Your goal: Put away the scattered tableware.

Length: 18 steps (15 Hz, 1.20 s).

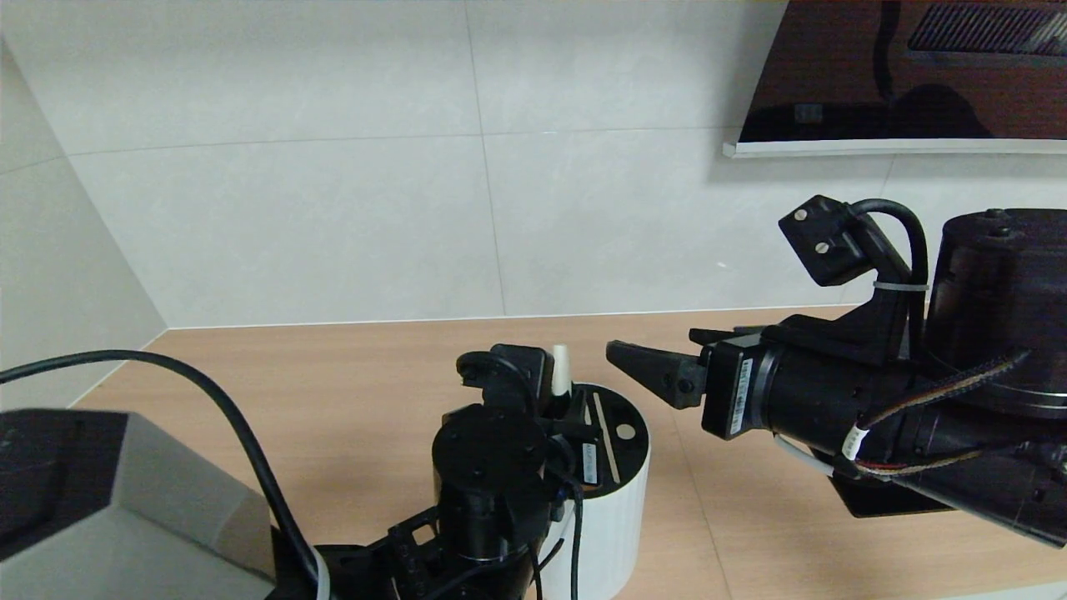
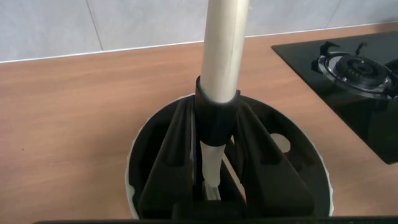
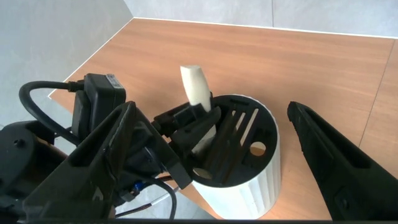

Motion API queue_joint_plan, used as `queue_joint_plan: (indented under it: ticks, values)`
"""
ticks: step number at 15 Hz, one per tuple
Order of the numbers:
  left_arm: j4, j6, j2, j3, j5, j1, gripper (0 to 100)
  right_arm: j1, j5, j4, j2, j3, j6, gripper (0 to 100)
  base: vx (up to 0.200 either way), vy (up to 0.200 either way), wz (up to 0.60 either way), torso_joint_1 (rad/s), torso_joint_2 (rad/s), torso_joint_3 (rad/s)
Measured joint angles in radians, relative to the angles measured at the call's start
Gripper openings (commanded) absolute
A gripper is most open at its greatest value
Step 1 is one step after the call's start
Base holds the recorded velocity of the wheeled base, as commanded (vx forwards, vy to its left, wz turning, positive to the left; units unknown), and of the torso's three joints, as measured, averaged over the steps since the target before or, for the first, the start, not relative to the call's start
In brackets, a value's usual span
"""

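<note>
I have the left gripper (image 2: pixel 217 115) opening around the utensil (image 2: pixel 224 50). Its long axis is vertical and its tip is in the holder (image 1: pixel 621 517) slot. The right gripper (image 1: pixel 658 354) is wide open beside the holder.

The scene was lit brightly and evenly by diffuse light from above. The tiled wall (image 1: pixel 333 208) was rendered pale and flat. Only a soft shadow was cast on it beneath the range hood (image 1: pixel 900 75), in whose glossy dark panel dim shapes were mirrored. The wooden countertop (image 1: pixel 333 375) was lit without hot spots. Straight edges stayed straight toward the head view's margins. A long highlight was laid along the white handle (image 2: pixel 224 43), and a faint sheen was seen on the black hob (image 2: pixel 348 106). The inside of the holder (image 3: pixel 249 180) was left in deep shade.
</note>
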Motion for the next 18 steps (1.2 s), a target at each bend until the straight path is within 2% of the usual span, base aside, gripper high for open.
queue_joint_plan:
  ticks: [10,12,14,18]
  values:
    - [0.007,0.004,-0.047,0.008,-0.011,0.015,100,-0.002,-0.001,-0.001,0.000,0.000,0.000,100,0.000,0.000,0.00,0.000,0.00,0.000]
    - [0.027,0.006,-0.128,0.031,-0.053,0.040,100,-0.019,-0.004,0.000,-0.005,0.011,0.000,100,0.000,0.000,0.00,0.000,0.00,0.000]
    - [0.072,0.006,-0.256,0.071,-0.132,0.082,100,-0.053,-0.014,-0.002,-0.022,0.022,-0.013,100,0.000,0.000,0.00,0.000,0.00,0.000]
    - [0.255,0.006,-0.607,0.170,-0.259,0.207,100,-0.184,-0.025,-0.020,-0.082,0.090,-0.021,100,0.000,0.000,0.00,0.000,0.00,0.000]
